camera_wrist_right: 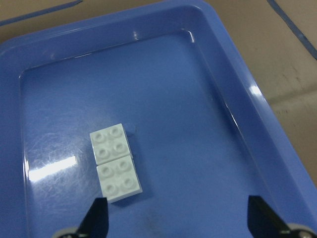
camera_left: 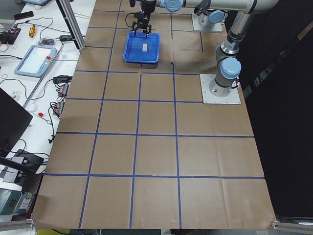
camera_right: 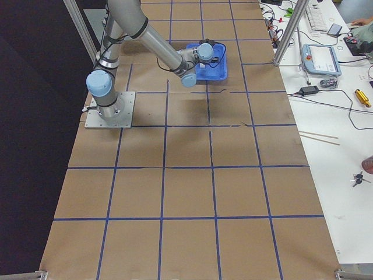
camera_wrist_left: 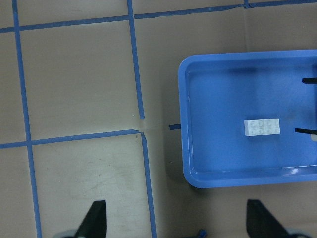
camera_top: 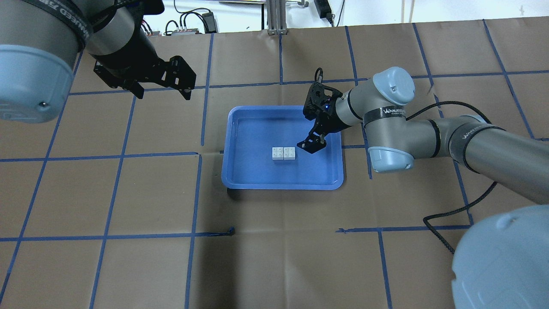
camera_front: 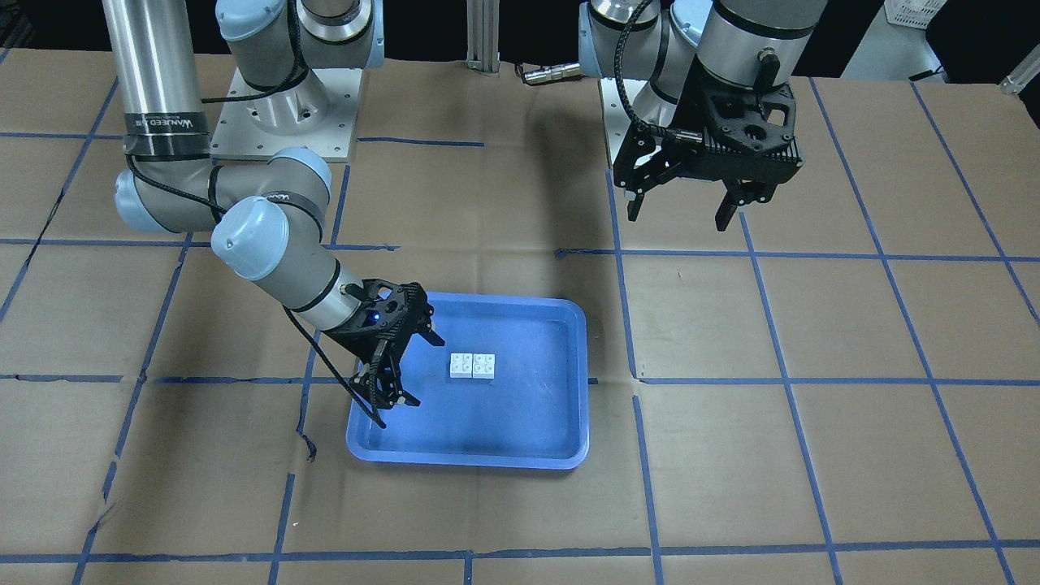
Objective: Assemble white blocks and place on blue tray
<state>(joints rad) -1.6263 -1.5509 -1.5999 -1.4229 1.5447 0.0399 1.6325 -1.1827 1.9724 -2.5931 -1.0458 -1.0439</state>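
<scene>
The two white blocks [camera_front: 473, 366] lie joined side by side, studs up, on the floor of the blue tray [camera_front: 528, 414]. They also show in the overhead view [camera_top: 283, 153] and in both wrist views [camera_wrist_left: 262, 127] [camera_wrist_right: 115, 161]. My right gripper [camera_front: 417, 367] is open and empty, low over the tray [camera_top: 257, 171] just beside the blocks and apart from them; it also shows in the overhead view [camera_top: 313, 135]. My left gripper [camera_front: 681, 215] is open and empty, held high over the table away from the tray, and also shows in the overhead view [camera_top: 163, 93].
The table is covered in brown paper with a blue tape grid. The arm bases stand at the robot's side of the table [camera_front: 284, 106]. A teach pendant [camera_left: 35, 58] and cables lie on a white bench beyond the table's far edge.
</scene>
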